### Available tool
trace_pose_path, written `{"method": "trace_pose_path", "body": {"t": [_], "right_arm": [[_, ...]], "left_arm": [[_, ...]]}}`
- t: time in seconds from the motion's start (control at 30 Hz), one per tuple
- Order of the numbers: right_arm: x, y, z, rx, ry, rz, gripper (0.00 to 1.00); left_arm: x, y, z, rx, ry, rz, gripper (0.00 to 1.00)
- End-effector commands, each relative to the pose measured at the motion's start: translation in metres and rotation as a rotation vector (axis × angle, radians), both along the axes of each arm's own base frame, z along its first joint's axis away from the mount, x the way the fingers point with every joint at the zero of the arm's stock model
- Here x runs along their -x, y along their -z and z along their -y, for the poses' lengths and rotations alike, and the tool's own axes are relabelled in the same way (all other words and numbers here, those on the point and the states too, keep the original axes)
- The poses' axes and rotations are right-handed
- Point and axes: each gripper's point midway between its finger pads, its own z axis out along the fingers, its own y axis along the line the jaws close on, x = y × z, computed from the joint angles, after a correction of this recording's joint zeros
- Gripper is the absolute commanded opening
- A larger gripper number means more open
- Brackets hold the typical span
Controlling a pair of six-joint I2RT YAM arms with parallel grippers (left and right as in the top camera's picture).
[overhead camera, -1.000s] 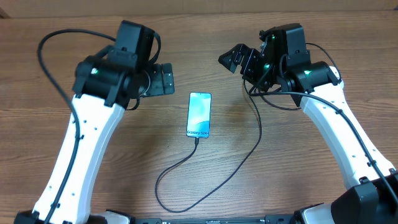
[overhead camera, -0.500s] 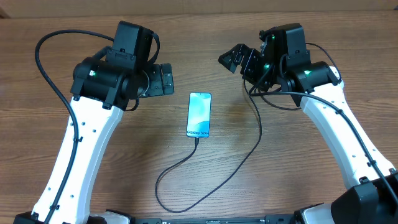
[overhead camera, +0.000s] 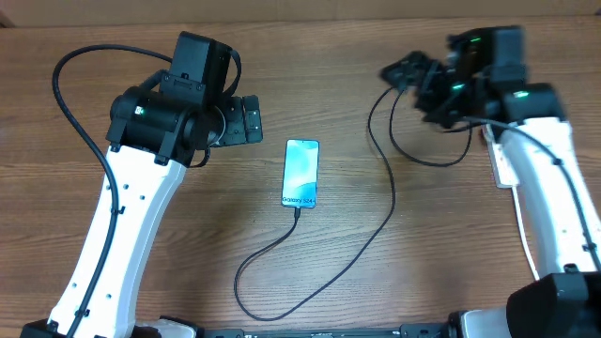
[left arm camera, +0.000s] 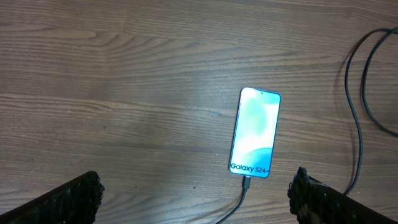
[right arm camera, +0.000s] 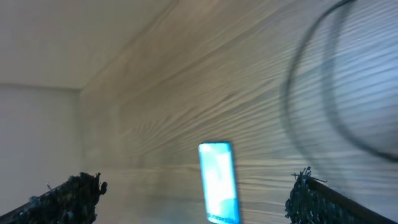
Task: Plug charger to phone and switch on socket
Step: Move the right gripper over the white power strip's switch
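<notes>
1. The left jaws stood wide apart with nothing between them. In the left wrist view their two dark fingertips (left arm camera: 67,200) sat at the lower corners of the picture, over bare wooden worktop (left arm camera: 124,74).
2. The phone (left arm camera: 255,132) lay flat and screen-up on the worktop ahead of the left jaws, apart from them. It was closer to the right-hand fingertip than to the left-hand one. Its end with the printed text faced the left jaws.
3. The charger (overhead camera: 380,221) had its small connector tip seated in that printed end of the phone. From there the thin black cable ran away from the phone, curled round in a loop on the worktop, and climbed back toward the right jaws. It ended in a loose coil just below them.
4. The charger's plug head could not be made out.
5. The right jaws were also wide apart and held nothing. The right wrist view was blurred, but both fingertips (right arm camera: 65,198) showed at the lower corners with open space between them.
6. From the right jaws the phone (right arm camera: 219,180) lay ahead and well off, roughly midway between the fingertips. A smeared arc of the cable lay toward the right-hand one.
7. From overhead the right jaws looked blurred, out beyond the charger's coil and well apart from the phone.
8. The socket (overhead camera: 503,167) showed only as a white strip mostly hidden under the right arm (overhead camera: 549,178), behind the right jaws. Its switches could not be read.
</notes>
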Motion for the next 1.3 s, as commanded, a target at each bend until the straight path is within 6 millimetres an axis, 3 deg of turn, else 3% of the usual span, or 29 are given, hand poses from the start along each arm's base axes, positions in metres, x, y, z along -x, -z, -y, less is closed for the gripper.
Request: {"method": "trace_pose_path", "body": {"t": [0.0,0.23,0.5,0.77,1.07,1.27], "right_arm": [[0.000,-0.022,0.048,0.078,0.013,0.089,0.99],[0.019,0.000,0.157,0.156,0.167,0.023,1.00],[0.029,0.050,0.233,0.207,0.274,-0.096,1.00],[0.009,0.097,0.249,0.245,0.220,-0.117,1.00],[-0.003,0.107,0.260,0.276,0.232,-0.094,1.00],[-0.012,0.134,0.262,0.263,0.222,-0.120,1.00]], "left_arm": [[-0.002,-0.008,-0.004,-0.017,0.006,0.026,1.00],[-0.002,-0.008,-0.004,-0.017,0.006,0.026,0.99],[-0.002,-0.008,-0.004,-0.017,0.006,0.026,1.00],[-0.002,-0.008,-0.004,-0.017,0.006,0.026,0.99],[-0.002,-0.008,-0.004,-0.017,0.006,0.026,0.99],[-0.002,-0.008,-0.004,-0.017,0.006,0.026,1.00]]}}
